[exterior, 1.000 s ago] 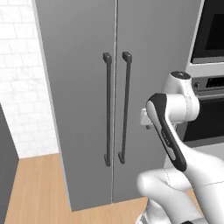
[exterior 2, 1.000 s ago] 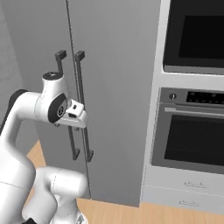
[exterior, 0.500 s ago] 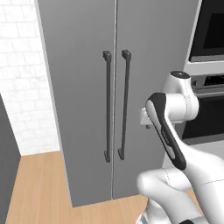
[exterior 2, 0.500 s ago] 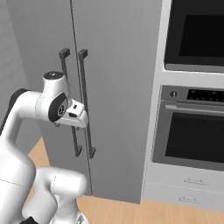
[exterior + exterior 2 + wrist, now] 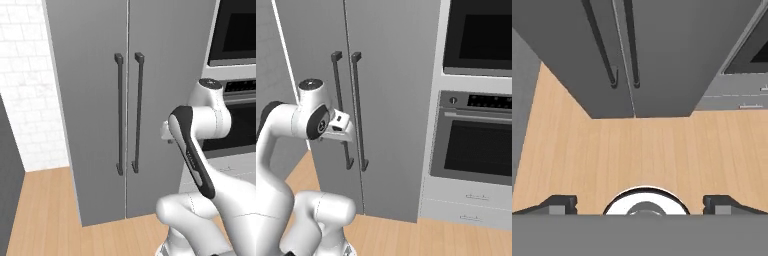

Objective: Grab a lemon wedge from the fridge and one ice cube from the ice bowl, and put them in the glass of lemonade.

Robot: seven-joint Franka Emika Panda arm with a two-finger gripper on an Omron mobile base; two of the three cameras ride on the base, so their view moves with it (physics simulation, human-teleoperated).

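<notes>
The fridge (image 5: 90, 75) is a tall grey cabinet with both doors shut and two long dark bar handles (image 5: 129, 115) side by side at its middle seam. From the right it fills the left half of the picture (image 5: 391, 100). My arm is folded in front of it, with the hand (image 5: 338, 125) a short way off the handles (image 5: 348, 110) and pointing down. My gripper (image 5: 640, 202) is open, its fingertips (image 5: 559, 202) far apart over the floor, with nothing between them. The lemon wedge, the ice bowl and the glass of lemonade are out of view.
A black oven and microwave column (image 5: 481, 150) stands right of the fridge, with white drawers (image 5: 471, 205) below it. A white tiled wall (image 5: 25, 100) and a dark panel (image 5: 7, 175) lie to the left. Wooden floor (image 5: 637, 150) runs in front of the fridge.
The whole picture has shifted a little, so the base has moved: the fridge handles sit slightly higher, and further right in the right base view. The arm's pose and the open gripper are unchanged.
</notes>
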